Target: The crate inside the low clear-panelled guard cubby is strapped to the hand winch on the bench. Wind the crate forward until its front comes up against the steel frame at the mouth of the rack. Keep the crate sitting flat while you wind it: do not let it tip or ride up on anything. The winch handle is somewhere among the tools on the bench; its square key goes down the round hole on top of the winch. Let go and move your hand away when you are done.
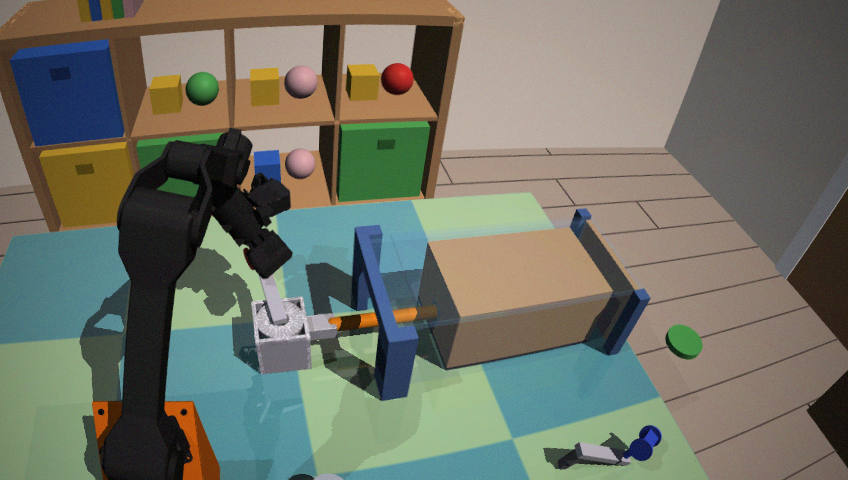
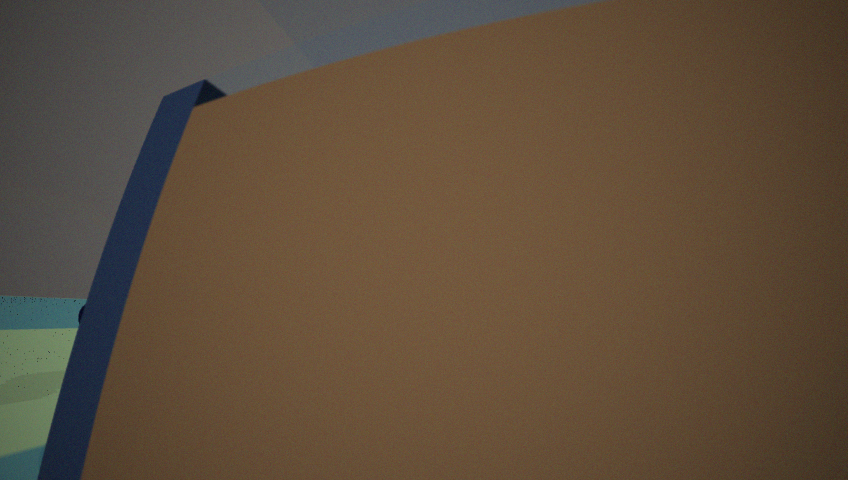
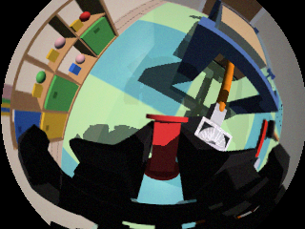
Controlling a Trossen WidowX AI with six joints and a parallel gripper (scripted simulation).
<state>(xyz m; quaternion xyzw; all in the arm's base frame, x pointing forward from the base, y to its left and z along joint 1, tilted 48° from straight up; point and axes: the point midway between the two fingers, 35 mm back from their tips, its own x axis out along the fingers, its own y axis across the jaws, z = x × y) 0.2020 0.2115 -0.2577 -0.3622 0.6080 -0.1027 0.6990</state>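
Far left, the arm's orange base (image 1: 202,457) sits on the blue and green checkered mat (image 1: 47,285) (image 3: 114,50), with the black arm reaching up and over from it. Behind it there's a wooden cubby shelf (image 1: 457,35) with bins, blocks and balls. The gripper (image 1: 264,261) (image 3: 164,125) is clamped on the winch handle's red grip (image 3: 167,135), and the handle's grey crank bar (image 1: 272,300) runs down onto the round top of the winch (image 1: 284,356) (image 3: 213,134), so yeah, the handle's on there.

Right of that, an orange strap (image 1: 371,319) (image 3: 228,81) goes from the winch under the blue steel frame (image 1: 397,362) (image 3: 238,52) to the crate (image 1: 517,267) (image 2: 464,237) (image 3: 243,29). The crate looks flat on the mat inside the clear panels, its front still short of that frame, gap between them. Further right there's a blue rear frame (image 1: 627,324), a grey tool with a blue knobby end (image 1: 598,453) near the mat's edge, and a green disc (image 1: 683,341) past it.
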